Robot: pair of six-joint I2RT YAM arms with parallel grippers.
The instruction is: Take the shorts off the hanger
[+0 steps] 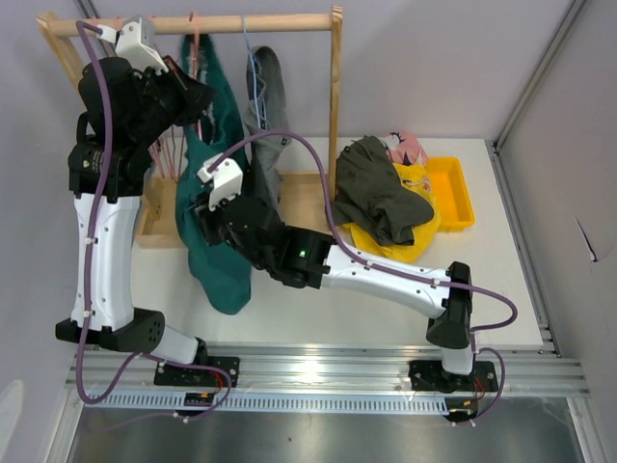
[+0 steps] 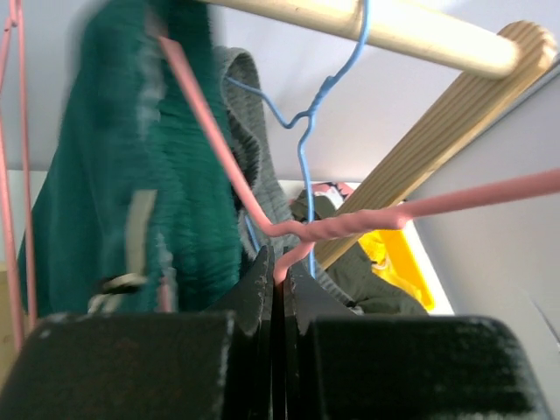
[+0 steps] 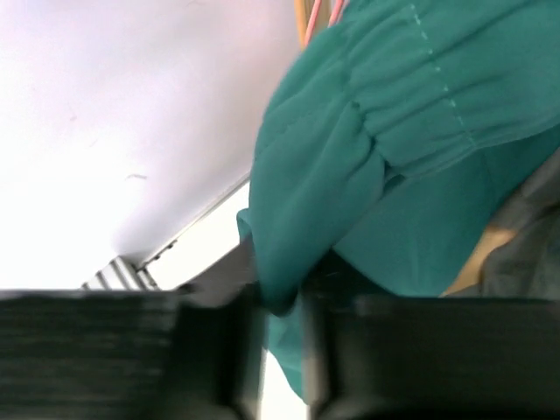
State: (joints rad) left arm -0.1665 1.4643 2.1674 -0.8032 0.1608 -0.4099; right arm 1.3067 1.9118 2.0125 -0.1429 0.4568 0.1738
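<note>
Overhead, the soft teal cloth shorts (image 1: 214, 251) hid the fingertips of the black right gripper (image 3: 278, 302); pink patterned shorts (image 1: 411, 146) lay mostly buried under olive green shorts (image 1: 376, 193). The left wrist camera blurred the teal pair, and the thin pink wire hanger (image 2: 437, 204) ran off its right edge.

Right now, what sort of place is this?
Probably a robot lab cell: white table boxed by blank walls, arms on an aluminium rail, small wooden rack staged with shorts.
</note>
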